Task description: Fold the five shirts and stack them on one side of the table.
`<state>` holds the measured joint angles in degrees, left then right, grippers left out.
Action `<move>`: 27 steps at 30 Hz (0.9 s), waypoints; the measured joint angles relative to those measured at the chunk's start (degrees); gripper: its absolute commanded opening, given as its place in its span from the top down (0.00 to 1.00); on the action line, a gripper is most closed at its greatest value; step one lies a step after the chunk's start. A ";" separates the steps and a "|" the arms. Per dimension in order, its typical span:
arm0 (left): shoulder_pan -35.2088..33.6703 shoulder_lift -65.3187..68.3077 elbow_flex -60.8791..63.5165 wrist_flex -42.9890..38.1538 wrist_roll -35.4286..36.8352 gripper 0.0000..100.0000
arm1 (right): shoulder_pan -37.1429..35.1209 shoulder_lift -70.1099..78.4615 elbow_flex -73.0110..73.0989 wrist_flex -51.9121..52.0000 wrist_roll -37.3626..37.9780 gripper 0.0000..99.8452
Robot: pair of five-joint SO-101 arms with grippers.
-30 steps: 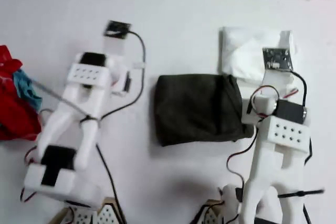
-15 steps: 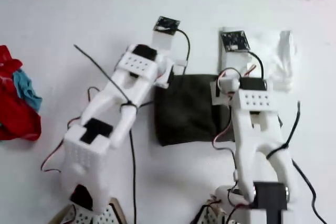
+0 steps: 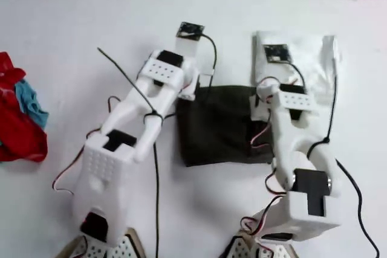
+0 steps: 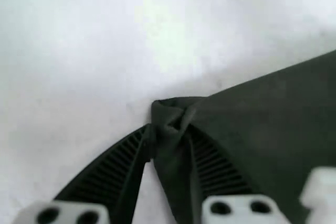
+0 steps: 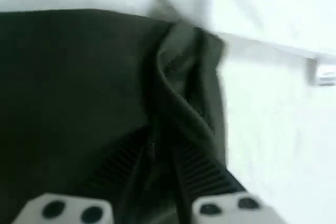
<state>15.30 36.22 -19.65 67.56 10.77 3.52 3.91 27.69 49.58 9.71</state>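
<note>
Dark shirt (image 3: pixel 217 128) lies folded mid-table (image 3: pixel 72 28). Your left gripper (image 4: pixel 169 129) is clamped on its far left corner and your right gripper (image 5: pixel 160 140) is at its right edge. Folded white shirt (image 3: pixel 314 58) sits just beside it on the right, red pile (image 3: pixel 18 125) at the left edge.

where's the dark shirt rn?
High view: the dark shirt lies mid-table between the two arms, the left gripper pinching a far corner and the right gripper at its right edge. The folded white shirt lies just past its right corner.

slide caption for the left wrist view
Left end effector pinching a corner of the dark shirt on the white table
</note>
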 measured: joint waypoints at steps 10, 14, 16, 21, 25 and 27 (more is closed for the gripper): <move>-4.75 1.58 -0.79 3.52 0.00 0.89 | 5.10 -0.79 0.00 2.37 5.54 0.98; -5.27 1.67 -2.20 6.33 0.00 0.89 | 4.92 -5.80 -0.44 2.99 5.54 0.98; -5.27 1.67 -3.25 7.65 0.00 0.89 | 3.60 -7.74 -1.58 2.55 5.54 0.98; -5.36 1.67 -4.57 9.05 0.00 0.89 | -1.49 -7.12 -8.35 2.29 2.29 0.98; -4.31 1.67 -4.57 9.05 0.00 0.89 | -4.75 0.79 -16.18 2.29 0.70 0.98; -3.78 1.67 -4.57 9.05 0.00 0.89 | -5.63 6.42 -20.48 3.08 0.62 0.98</move>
<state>11.52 37.89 -24.22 76.62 10.77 -2.11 10.33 7.21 52.66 10.33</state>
